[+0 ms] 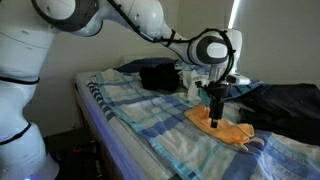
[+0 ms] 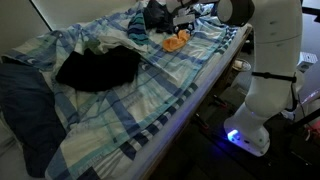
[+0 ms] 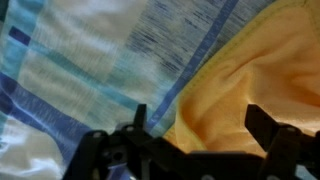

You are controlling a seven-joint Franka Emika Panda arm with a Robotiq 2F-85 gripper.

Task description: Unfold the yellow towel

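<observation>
A bed under a blue-and-white plaid bedsheet (image 1: 140, 125) takes up most of the room, with dark clothing (image 1: 155, 75) heaped at its far side. In an exterior view the white arm (image 1: 150, 25) reaches across from the left and points its gripper (image 1: 214, 118) straight down at the yellow towel (image 1: 232, 130). The towel is a crumpled wad on the sheet toward the right of the bed; its long axis runs left to right, and most of the cloth lies right of the fingers. In an exterior view from another side the towel (image 2: 176, 42) is a small orange patch at the far end, near the robot's edge of the mattress, well apart from the dark clothing (image 2: 97, 68) on the near left. The gripper is too small to read there. In the wrist view the jaws stand spread wide and hold nothing: one fingertip (image 3: 140, 118) hangs over the sheet just off the towel's hem, the other over yellow cloth. So the towel lies below and to the right of the gripper, its edge running diagonally between the jaws — a likely line to pinch.
</observation>
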